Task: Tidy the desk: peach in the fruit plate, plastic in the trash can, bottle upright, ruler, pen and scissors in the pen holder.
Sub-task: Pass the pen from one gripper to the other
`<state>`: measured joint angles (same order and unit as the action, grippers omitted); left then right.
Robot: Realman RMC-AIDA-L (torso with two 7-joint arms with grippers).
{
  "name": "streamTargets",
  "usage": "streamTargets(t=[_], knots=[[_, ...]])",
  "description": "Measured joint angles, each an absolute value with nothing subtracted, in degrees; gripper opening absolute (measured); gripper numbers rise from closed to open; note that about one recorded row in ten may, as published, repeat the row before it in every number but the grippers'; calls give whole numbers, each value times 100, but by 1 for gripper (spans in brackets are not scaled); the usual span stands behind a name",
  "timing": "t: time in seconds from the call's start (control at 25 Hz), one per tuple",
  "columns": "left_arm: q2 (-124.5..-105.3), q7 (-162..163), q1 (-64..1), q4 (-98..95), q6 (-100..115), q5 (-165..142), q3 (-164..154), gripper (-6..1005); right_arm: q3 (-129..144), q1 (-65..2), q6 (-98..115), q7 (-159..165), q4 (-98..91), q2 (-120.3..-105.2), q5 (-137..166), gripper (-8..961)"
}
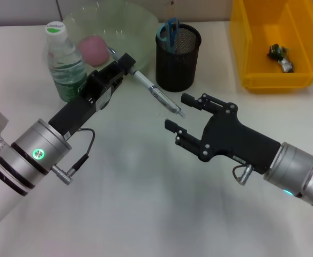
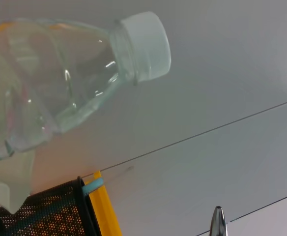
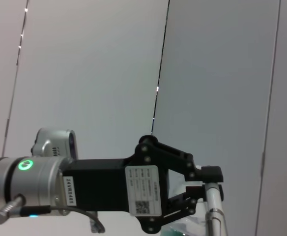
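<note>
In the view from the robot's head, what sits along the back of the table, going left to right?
Water bottle → pale green fruit plate holding the pink peach → black mesh pen holder with scissors in it → yellow bin.

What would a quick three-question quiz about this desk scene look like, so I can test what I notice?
1. True or false: the bottle is standing upright on the table.
2. Which arm holds the pen? A) the left one B) the right one C) neither
3. Fill in: the scissors stand in the black mesh ____.

Key
1. True. It stands cap up, beside the fruit plate that holds the peach.
2. A. The left gripper is shut on the pen; the right gripper hangs nearby with its jaws open and empty.
3. Pen holder.
</note>
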<state>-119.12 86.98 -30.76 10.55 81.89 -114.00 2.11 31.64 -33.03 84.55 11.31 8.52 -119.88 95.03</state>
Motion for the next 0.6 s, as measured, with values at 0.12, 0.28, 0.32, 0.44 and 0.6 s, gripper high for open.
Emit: streamTargets(t=[0.12, 0.28, 0.32, 0.44, 0.6], knots=[[-11917, 8700, -3076, 1082, 8183, -11401, 211, 147, 3035, -3347, 8354, 1015, 924, -11988, 9527, 574], [-11918, 8701, -3076, 1110, 8130, -11400, 219, 147, 2980, -3406, 8327, 816, 1045, -11988, 9548, 574], [-11918, 8701, -3076, 1114, 8116, -11400, 220, 147, 2979, -3415, 8327, 797, 1056, -11988, 9548, 574], [-11918, 8702, -3076, 1169, 8072, -11399, 232, 147, 2972, -3454, 8327, 779, 1092, -11988, 9544, 573], [-11918, 8701, -3067, 1187, 8068, -11399, 238, 147, 2863, -3476, 8321, 773, 1120, -11988, 9555, 573]])
